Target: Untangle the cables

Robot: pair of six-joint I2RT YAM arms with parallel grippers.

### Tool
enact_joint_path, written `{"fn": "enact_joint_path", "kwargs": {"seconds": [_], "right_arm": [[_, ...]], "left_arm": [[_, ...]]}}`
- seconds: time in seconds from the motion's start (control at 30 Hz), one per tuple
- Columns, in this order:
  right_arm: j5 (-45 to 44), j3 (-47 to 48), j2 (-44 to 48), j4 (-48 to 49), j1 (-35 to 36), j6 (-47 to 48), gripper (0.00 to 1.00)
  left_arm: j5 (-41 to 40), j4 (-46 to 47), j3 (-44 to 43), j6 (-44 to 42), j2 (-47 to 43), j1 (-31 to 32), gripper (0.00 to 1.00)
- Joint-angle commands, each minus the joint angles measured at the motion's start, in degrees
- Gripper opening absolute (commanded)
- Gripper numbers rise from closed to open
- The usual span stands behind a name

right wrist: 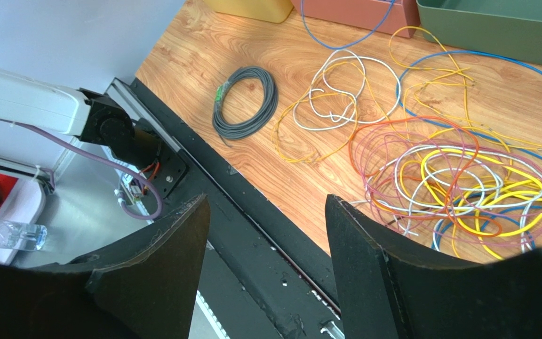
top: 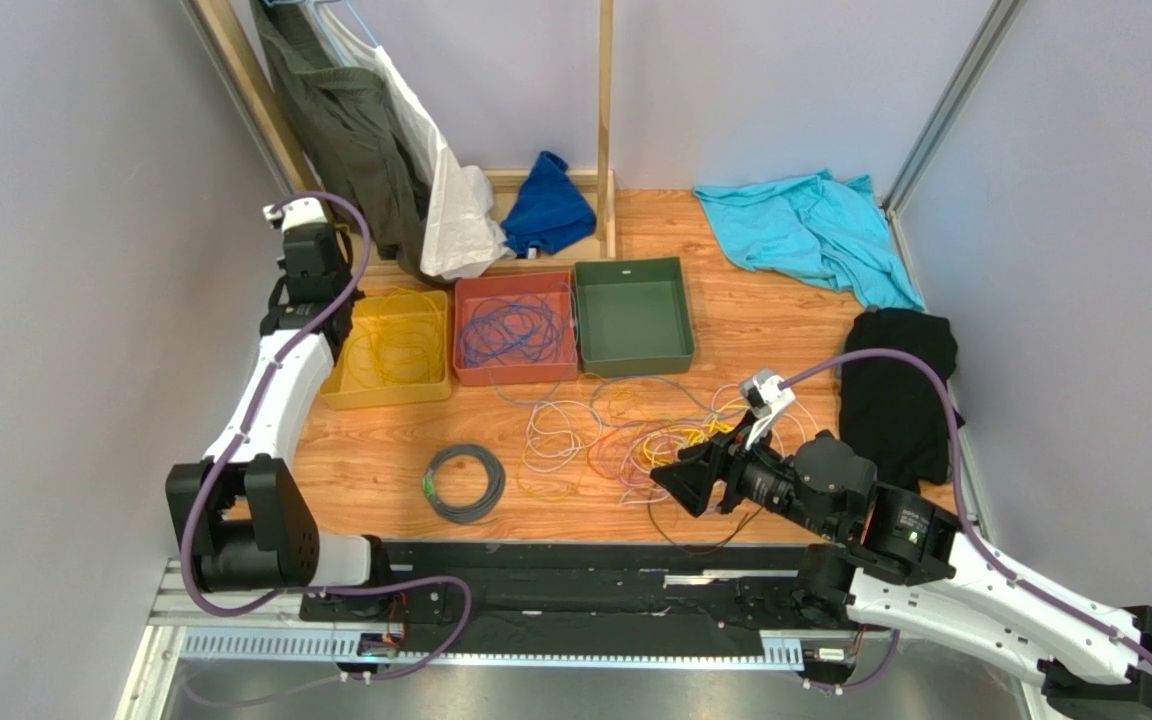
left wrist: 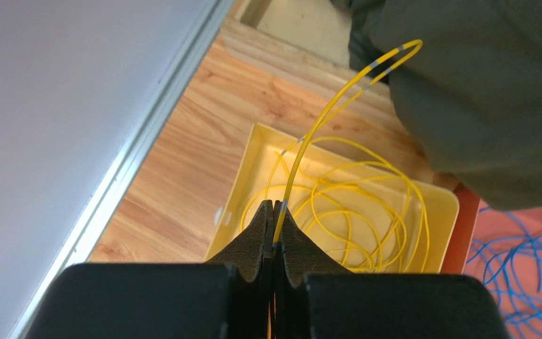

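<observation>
A tangle of cables (top: 642, 435), yellow, orange, white, blue and pink, lies on the wooden table; the right wrist view shows it as loose loops (right wrist: 457, 176). A dark coil with a green tag (top: 465, 482) (right wrist: 245, 102) lies apart to the left. My left gripper (left wrist: 275, 208) is shut on a yellow cable (left wrist: 323, 120) that arcs up and back over the yellow bin (left wrist: 242, 176), where more yellow loops lie. Blue cables (top: 510, 327) fill the red bin. My right gripper (right wrist: 267, 198) stands open and empty over the table's near edge, above the tangle.
The yellow bin (top: 387, 393), red bin (top: 516, 371) and an empty green bin (top: 632, 362) stand in a row. An olive jacket (top: 349, 135) hangs at the back left. A teal cloth (top: 808, 225) and a black cloth (top: 898, 390) lie to the right.
</observation>
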State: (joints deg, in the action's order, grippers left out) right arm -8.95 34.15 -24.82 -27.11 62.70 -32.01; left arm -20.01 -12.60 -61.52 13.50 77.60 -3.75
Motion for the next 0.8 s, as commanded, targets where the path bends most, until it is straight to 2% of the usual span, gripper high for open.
{"fn": "enact_joint_path", "kwargs": {"seconds": [0.0, 0.13, 0.17, 0.2, 0.23, 0.3, 0.33, 0.43, 0.53, 0.67, 0.7, 0.73, 0.77], "right_arm": [[-1.07, -0.75, -0.06, 2.50, -0.21, 1.16, 0.64], [-1.16, -1.37, 0.30, 2.86, -0.21, 0.90, 0.64], [-1.16, -1.46, 0.38, 2.94, -0.21, 0.81, 0.64], [-1.16, -1.54, 0.38, 3.03, -0.21, 0.72, 0.64], [-1.07, -1.54, 0.38, 3.12, -0.12, 0.72, 0.64], [-0.98, -1.54, 0.56, 3.03, -0.12, 0.54, 0.64], [-1.07, -1.54, 0.73, 3.03, -0.21, 0.54, 0.64], [-1.42, -1.72, 1.09, 3.12, -0.21, 0.46, 0.64], [-1.68, -1.63, 1.44, 3.03, -0.12, 0.54, 0.64], [-2.12, -1.81, 1.88, 3.12, -0.21, 0.46, 0.63], [-2.38, -1.89, 1.97, 2.77, -0.12, 0.46, 0.63], [-2.65, -1.90, 1.97, 2.59, -0.12, 0.63, 0.63], [-3.52, -1.90, 1.97, 1.98, -0.21, 0.72, 0.63]], "left_arm": [[1.89, 5.66, 1.92, 0.64, 0.09, -0.03, 0.00], [3.75, 5.66, 3.16, 4.07, 2.20, 0.06, 0.01], [3.75, 5.40, 3.07, 4.43, 2.90, -0.03, 0.04], [3.32, 5.05, 2.81, 5.13, 3.25, -0.03, 0.09], [2.61, 4.43, 2.46, 5.48, 3.43, -0.03, 0.23], [1.65, 2.06, 0.88, 5.58, 3.35, -0.03, 0.37], [1.47, 1.36, 0.52, 5.31, 2.65, 0.06, 0.49], [0.15, -0.67, 0.17, 5.66, 0.36, -0.03, 0.69], [-1.08, -4.26, -0.09, 8.20, -4.03, 0.06, 0.72], [5.93, -12.69, -0.27, 14.35, -16.65, 1.98, 0.71], [6.99, -13.41, 0.25, 15.15, -19.22, 3.38, 0.75], [7.96, -13.85, 0.95, 15.33, -21.94, 7.57, 0.99], [8.49, -14.90, 2.70, 15.85, -26.84, 9.88, 0.99]]}}
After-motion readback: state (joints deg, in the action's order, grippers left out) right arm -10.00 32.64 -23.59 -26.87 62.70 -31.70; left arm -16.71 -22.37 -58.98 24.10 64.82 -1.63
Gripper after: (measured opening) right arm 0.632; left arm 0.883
